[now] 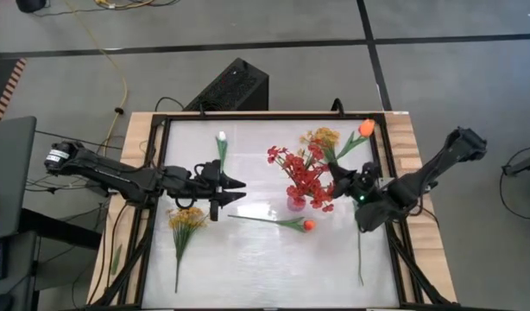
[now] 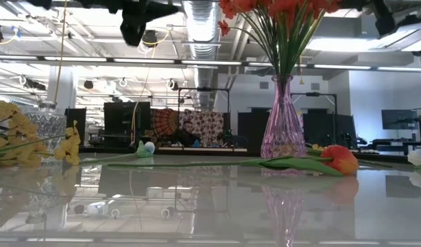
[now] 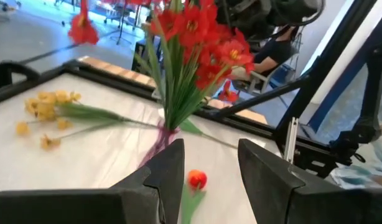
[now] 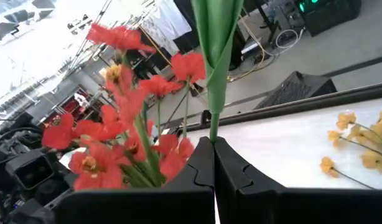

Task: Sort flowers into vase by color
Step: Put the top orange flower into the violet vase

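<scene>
- The pink glass vase (image 2: pixel 282 118) stands right of the table's middle and already holds the red blossom sprays (image 1: pixel 301 175), their stems bunched in its neck.
- The right gripper (image 1: pixel 344 178) hovers just beside those red sprays, its fingers pinched tight on a green stem (image 4: pixel 214 37); in the high view that stem leads up to an orange tulip bud (image 1: pixel 366 127) near the table's far right corner.
- To do this step well, I judge the right arm should keep the stem upright and carry it to wherever orange belongs, swinging wide of the red blossoms so that leaves do not snag and tip the slim vase.
- A second orange tulip bud (image 1: pixel 308 225) lies flat on the table in front of the vase, its stem stretching toward the left arm.
- The left gripper (image 1: pixel 231 191) hangs above the table left of centre, fingers spread apart with nothing between them, pointed at that lying tulip.
- A yellow blossom spray (image 1: pixel 186 218) lies near the left arm, another yellow blossom spray (image 1: pixel 322 137) lies behind the vase, and a white tulip bud (image 1: pixel 221 138) lies toward the far edge.
- A clear glass vase (image 2: pixel 47 134) stands at the left in the low view, beside yellow blossoms.
- Obstacles: the red sprays crowd the right gripper closely, and the two arms face each other across the middle, so their paths could cross.
</scene>
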Robot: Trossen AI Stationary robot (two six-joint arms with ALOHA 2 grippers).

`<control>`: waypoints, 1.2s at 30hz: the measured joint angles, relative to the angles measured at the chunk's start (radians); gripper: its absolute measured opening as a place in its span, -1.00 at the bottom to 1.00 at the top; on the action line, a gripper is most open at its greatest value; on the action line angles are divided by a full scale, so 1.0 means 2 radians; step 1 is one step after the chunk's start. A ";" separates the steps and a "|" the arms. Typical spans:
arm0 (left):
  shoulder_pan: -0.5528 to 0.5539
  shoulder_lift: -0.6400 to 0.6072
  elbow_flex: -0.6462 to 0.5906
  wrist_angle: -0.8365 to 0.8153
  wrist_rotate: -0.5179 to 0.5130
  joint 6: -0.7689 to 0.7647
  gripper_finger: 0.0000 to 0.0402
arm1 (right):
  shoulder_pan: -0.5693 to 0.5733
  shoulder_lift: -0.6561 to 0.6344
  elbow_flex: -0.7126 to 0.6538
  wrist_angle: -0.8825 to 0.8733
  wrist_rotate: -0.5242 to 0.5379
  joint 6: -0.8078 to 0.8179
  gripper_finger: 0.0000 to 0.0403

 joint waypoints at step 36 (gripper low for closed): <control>0.002 0.267 0.052 0.171 -0.011 0.074 -0.20 | 0.030 0.087 0.000 0.050 0.078 -0.014 -0.91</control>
